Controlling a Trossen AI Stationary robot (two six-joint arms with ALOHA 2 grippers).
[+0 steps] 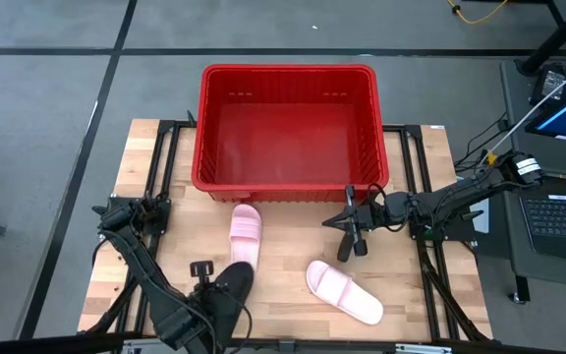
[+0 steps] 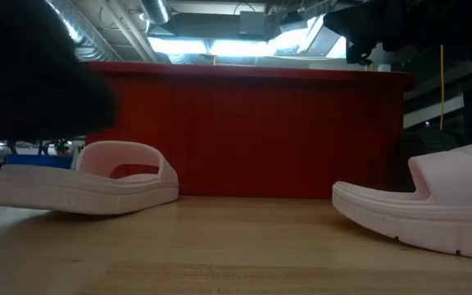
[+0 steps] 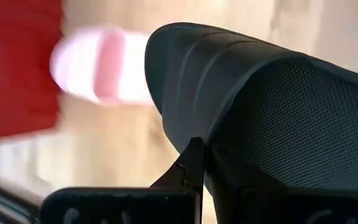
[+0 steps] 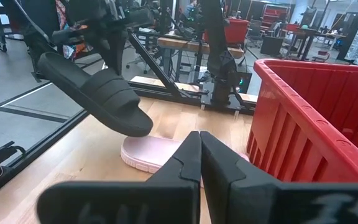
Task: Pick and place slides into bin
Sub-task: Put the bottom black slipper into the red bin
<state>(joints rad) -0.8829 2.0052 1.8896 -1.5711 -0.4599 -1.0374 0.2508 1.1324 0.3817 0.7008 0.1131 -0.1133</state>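
Left hand (image 1: pixel 207 285): near front edge of worktop (image 1: pixel 283 295), closed on black slide (image 4: pixel 92 93); right wrist view shows slide lifted clear of the wood, toe drooping
Right hand (image 1: pixel 352 234): just in front of bin (image 1: pixel 288 71), fingers pinched together, holding nothing; waits
Pink slides: one (image 1: pixel 245 232) just before bin's front wall, other (image 1: pixel 343 292) farther toward front-right; both flat on worktop, well apart
Bin: red, at rear of worktop; interior looks empty in high view
Second black slide: not seen in any view
Risk 1: grip appears to sit at edge of slide's strap, so it could pivot or slip out on the way to bin
Risk 2: hanging toe could catch bin rim, or brush the pink slide under the path
High vs wrist: high view shows layout, hides lift; right wrist view shows the gap beneath
Low view: pink slides vs bin wall only; black slide a dark blur
Left wrist: strap close up, fingertips closed at its edge
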